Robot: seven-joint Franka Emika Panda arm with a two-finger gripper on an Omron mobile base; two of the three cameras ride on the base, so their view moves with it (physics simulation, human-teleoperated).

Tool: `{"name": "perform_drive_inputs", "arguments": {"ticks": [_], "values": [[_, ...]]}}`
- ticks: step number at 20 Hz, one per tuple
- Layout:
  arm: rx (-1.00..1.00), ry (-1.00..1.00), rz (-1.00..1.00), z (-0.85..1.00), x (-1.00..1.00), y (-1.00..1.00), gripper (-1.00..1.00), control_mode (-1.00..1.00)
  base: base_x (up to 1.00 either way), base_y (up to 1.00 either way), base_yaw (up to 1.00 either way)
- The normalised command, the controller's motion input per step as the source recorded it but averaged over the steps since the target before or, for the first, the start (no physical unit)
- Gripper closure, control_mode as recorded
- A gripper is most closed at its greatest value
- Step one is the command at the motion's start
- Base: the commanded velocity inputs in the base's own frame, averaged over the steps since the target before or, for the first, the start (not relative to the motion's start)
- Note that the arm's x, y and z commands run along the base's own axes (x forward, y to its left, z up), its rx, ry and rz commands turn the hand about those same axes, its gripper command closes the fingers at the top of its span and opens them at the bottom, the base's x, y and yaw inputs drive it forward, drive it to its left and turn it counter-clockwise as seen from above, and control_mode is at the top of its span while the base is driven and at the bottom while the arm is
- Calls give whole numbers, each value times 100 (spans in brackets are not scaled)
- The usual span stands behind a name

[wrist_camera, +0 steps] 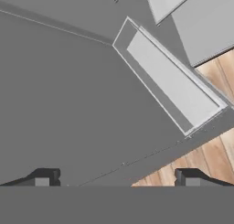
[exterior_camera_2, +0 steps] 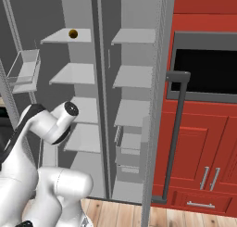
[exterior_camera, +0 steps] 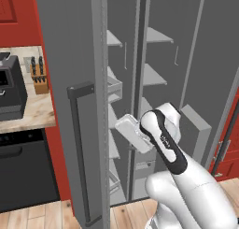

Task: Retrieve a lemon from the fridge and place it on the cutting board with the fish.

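Showing lemon (exterior_camera_2: 73,34) on right-view fridge (exterior_camera_2: 134,17) shelf

The lemon (exterior_camera_2: 73,34) sits on the open fridge's (exterior_camera_2: 134,73) top shelf.

Fridge (exterior_camera: 70,46) matt grey, smooth; shelves (exterior_camera_2: 76,73) paler matt; floor (wrist_camera: 215,141) under gripper (wrist_camera: 116,178) light wood planks.

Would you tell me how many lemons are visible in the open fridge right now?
1. The lemon sits on the top left shelf of the fridge, seen in the right base view; others may be hidden.
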Motion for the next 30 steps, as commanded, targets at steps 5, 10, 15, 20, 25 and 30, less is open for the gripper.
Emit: {"name": "perform_drive_inputs", "arguments": {"ticks": [5, 10, 15, 20, 25, 30], "values": [[7, 0, 7, -28, 28, 46, -100, -100, 0, 0, 0], [8, 0, 8, -31, 21, 48, -100, -100, 0, 0, 0], [12, 0, 8, -24, 22, 47, -100, -100, 0, 0, 0], [14, 0, 8, -18, 11, 46, -100, -100, 0, 0, 0], [16, 0, 9, -16, 0, 52, -100, -100, 0, 0, 0], [15, 0, 9, -13, 0, 51, -100, -100, 0, 0, 0]]}}
